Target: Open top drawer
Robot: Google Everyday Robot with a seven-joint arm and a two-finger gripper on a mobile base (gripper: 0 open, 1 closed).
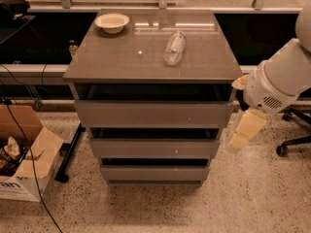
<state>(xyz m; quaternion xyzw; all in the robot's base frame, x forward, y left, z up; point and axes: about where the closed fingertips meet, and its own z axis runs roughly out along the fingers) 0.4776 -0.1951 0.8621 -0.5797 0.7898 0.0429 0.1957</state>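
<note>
1. Plainly, in the camera view, the top drawer sits directly under the slab of the desk. It is the widest and tallest of three grey fronts, flat and without a handle. A dark slot runs between its upper edge and the slab.
2. The front's long axis runs level from side to side across the picture. The middle drawer and the bottom drawer are stacked below it, each one narrower.
3. The hand hangs at the picture's right, just past the right-hand end of the top drawer's front. It is apart from the front, not touching it, and roughly level with the panel's upper edge. The robot's white arm bulks above and behind it. The hand is spread open.
4. So the drawer lies sideways from the hand, toward the picture's left. With no handle, I judge the dark slot above the panel to be the likely purchase. The hand would need to come round in front of the panel and to that top edge. The pull would then run outward, square to the front's long axis.
5. A bowl and a lying bottle rest on the desk, well clear of the front edge.
</note>
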